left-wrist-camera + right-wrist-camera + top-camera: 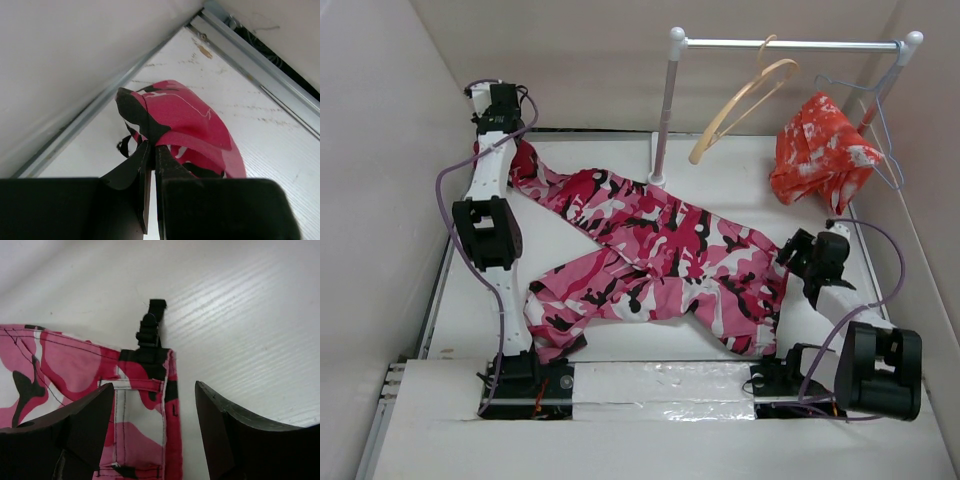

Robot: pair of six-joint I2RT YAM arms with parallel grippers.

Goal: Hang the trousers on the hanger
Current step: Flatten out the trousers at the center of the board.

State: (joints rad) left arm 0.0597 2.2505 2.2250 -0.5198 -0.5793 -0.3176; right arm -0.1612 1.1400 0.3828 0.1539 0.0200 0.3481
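Note:
The camouflage trousers (660,240) lie spread flat across the table, one leg reaching to the far left corner. There my left gripper (496,128) is shut on that leg's cuff (190,120), pinched between the fingertips of the left gripper (151,147). My right gripper (800,250) hovers open at the waistband's right corner. In the right wrist view the right gripper (152,387) straddles the waistband edge (145,410) without touching it. The wooden hanger (745,100) hangs by its hook on the rack rail (790,43), apart from both grippers.
A red-orange garment (820,150) hangs on a thin wire hanger (880,130) at the rail's right end. The rack's pole (665,110) stands just behind the trousers. Walls close in on the left, right and back. A black buckle strap (150,327) sticks out of the waistband.

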